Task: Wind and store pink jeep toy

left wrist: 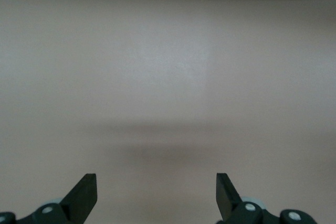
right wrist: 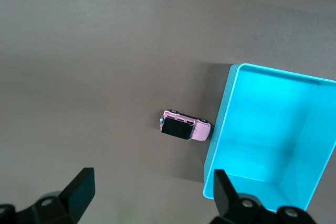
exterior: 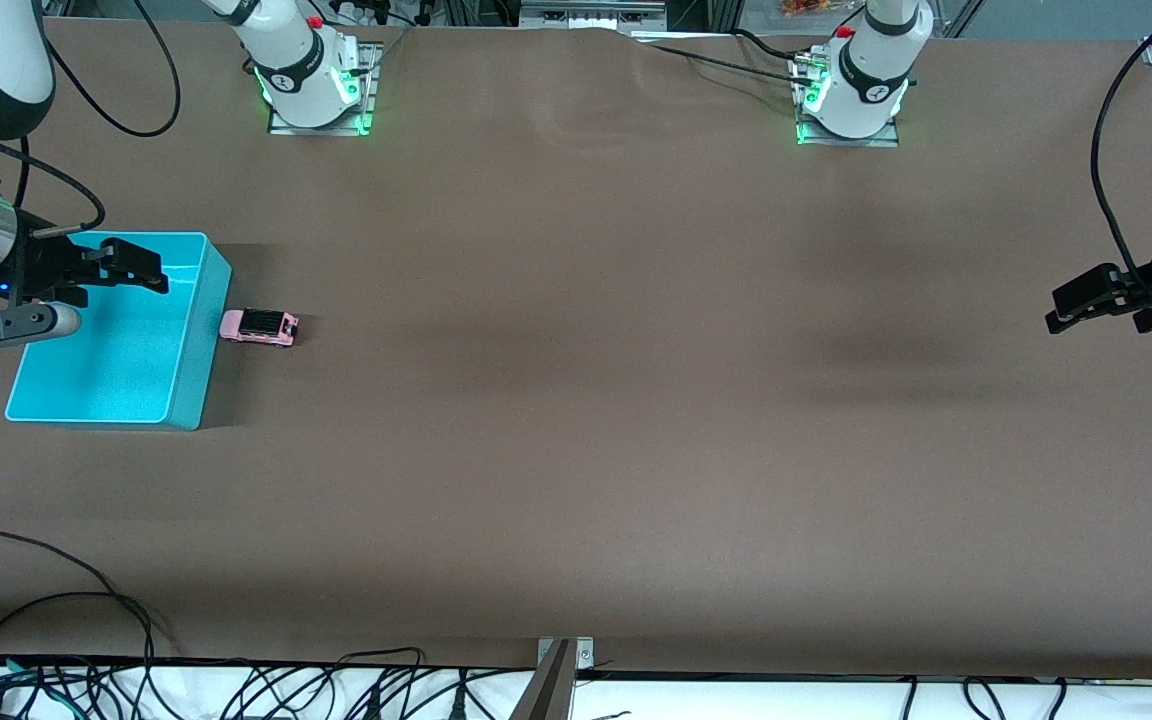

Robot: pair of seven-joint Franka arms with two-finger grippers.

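The pink jeep toy [exterior: 259, 326] stands on the brown table, right beside the turquoise bin [exterior: 198, 345], on the bin's side toward the left arm's end. In the right wrist view the jeep [right wrist: 185, 126] touches or nearly touches the bin wall [right wrist: 219, 129]. My right gripper [exterior: 151, 275] is open and empty, up in the air over the bin; its fingertips [right wrist: 79, 190] frame bare table and the bin's corner. My left gripper [exterior: 1053, 308] is open and empty, waiting over the table at the left arm's end; its wrist view shows the gripper [left wrist: 156, 192] over bare table only.
The bin holds nothing that I can see. Both arm bases [exterior: 316, 80] stand along the table's edge farthest from the front camera. Cables lie along the edge nearest that camera [exterior: 236, 680].
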